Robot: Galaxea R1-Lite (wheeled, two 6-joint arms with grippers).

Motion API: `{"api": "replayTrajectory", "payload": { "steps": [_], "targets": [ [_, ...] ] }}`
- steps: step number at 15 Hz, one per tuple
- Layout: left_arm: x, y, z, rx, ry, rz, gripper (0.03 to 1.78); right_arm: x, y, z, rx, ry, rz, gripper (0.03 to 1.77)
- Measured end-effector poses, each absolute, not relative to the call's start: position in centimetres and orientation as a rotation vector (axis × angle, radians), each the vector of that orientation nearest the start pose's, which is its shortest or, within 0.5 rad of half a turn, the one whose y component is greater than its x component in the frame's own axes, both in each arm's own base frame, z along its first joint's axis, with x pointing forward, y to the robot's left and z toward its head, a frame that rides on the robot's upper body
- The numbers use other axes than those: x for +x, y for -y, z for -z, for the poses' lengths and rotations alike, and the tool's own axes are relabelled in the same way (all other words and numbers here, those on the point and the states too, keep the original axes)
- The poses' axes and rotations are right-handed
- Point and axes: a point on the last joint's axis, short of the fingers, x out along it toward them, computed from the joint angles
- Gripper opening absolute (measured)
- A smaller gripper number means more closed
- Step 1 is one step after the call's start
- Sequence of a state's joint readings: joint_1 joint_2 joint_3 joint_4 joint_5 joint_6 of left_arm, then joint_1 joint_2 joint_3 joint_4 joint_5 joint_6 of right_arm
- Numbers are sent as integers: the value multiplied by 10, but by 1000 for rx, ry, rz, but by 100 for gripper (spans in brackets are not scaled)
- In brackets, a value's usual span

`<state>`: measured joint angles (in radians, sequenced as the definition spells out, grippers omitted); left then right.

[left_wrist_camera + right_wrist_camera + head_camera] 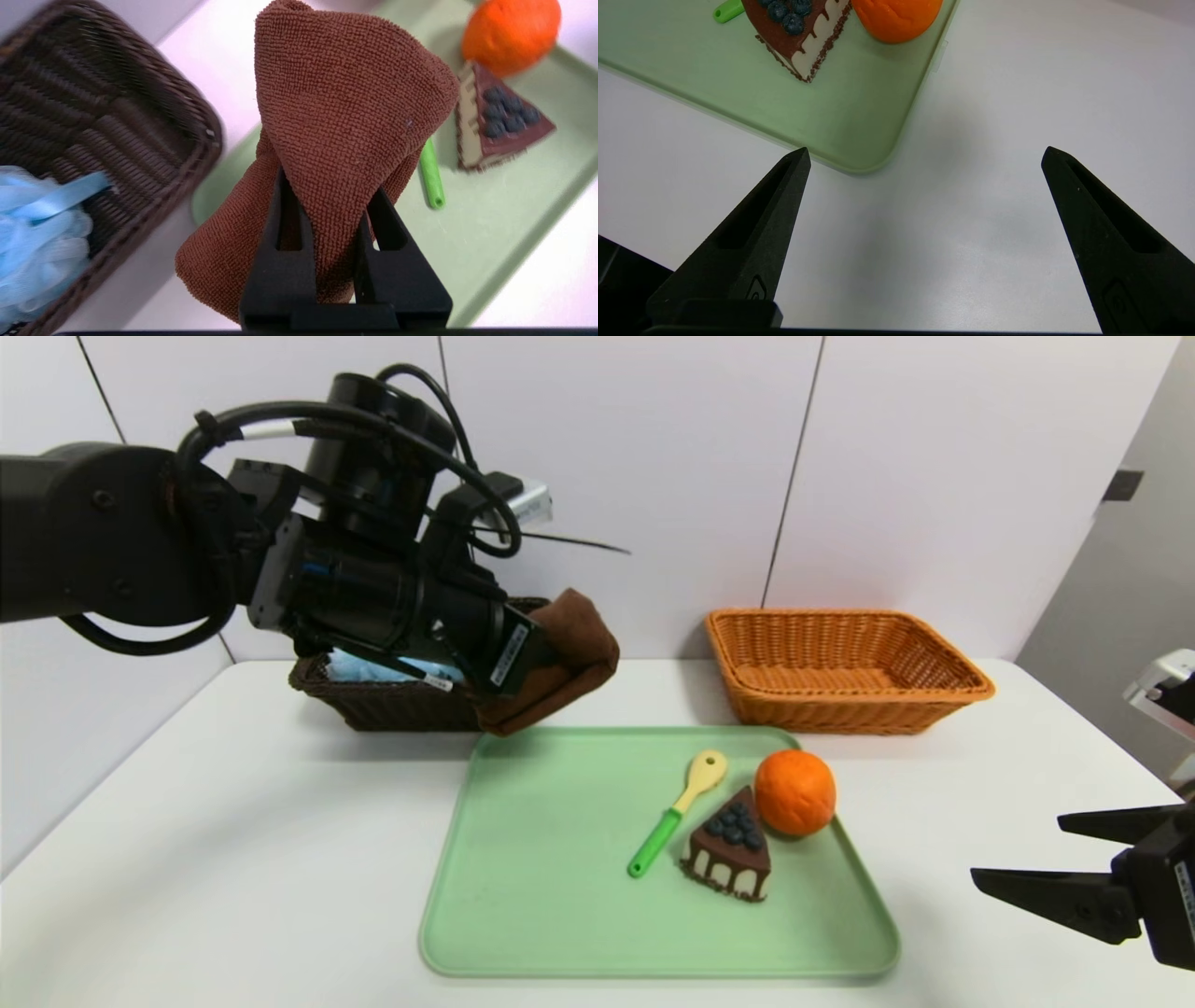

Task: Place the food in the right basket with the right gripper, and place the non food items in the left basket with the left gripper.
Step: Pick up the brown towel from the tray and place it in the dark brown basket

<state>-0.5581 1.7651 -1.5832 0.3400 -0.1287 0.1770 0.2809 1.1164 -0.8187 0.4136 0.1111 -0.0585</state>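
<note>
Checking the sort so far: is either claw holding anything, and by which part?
The left claw pinches the brown towel at a bunched fold near its middle. The right claw holds nothing.

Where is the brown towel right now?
In the head view, the brown towel hangs pinched in the left tool, above the table between the dark basket and the green tray.

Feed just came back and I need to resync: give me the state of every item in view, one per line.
Left gripper: jaws shut on the brown towel, held in the air.
Right gripper: jaws open, empty, beside the tray.
Bath puff: inside the dark basket.
Orange basket: empty.
Spoon, cake wedge, orange: resting on the green tray.
</note>
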Motion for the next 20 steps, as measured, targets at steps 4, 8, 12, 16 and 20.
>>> {"api": "replayTrajectory", "payload": {
  "steps": [4,8,12,16,20],
  "targets": [
    [320,149,-302,209,-408,567,26,129,-40,-223,-116,-703,-395,171],
    [365,136,-295,173,-404,404,26,129,-40,-223,-117,-704,-395,171],
    [398,137,-266,164,-448,372,26,129,-40,-223,-118,-704,-395,171],
    [413,138,-243,169,-503,368,26,129,-40,-222,-119,-708,-395,171],
    [416,138,-237,170,-513,363,26,129,-40,-223,-118,-703,-396,171]
  ]
}}
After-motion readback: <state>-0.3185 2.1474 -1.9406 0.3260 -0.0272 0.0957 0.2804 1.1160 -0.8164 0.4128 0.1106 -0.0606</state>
